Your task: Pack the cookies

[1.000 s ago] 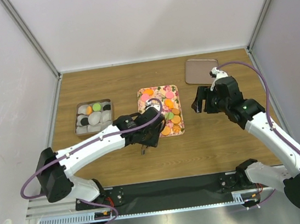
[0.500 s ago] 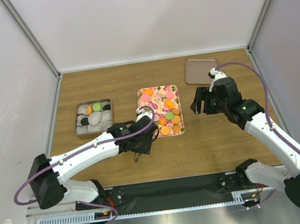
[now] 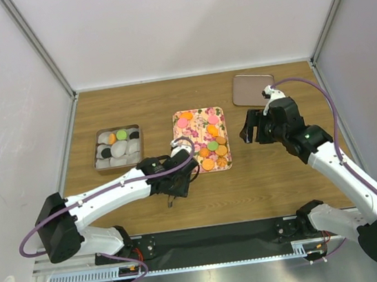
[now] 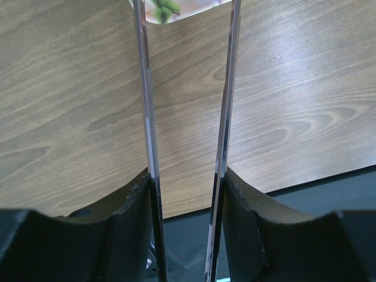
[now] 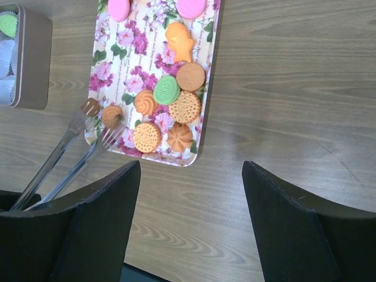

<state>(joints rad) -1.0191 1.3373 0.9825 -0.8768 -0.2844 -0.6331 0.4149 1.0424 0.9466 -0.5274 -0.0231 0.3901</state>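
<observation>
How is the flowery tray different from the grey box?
The flowery tray is flat and printed with pink flowers; the grey box is plain metal with walls. On the tray the cookies lie bare; in the box they sit among white paper cups. The tray holds more cookies than the box. Both rest on the wooden table, and both hold cookies.

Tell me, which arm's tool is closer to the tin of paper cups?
Left. The left tool, holding tongs, sits just right of the tin and closer to the robot; the right tool hangs far off, past the tray.
</observation>
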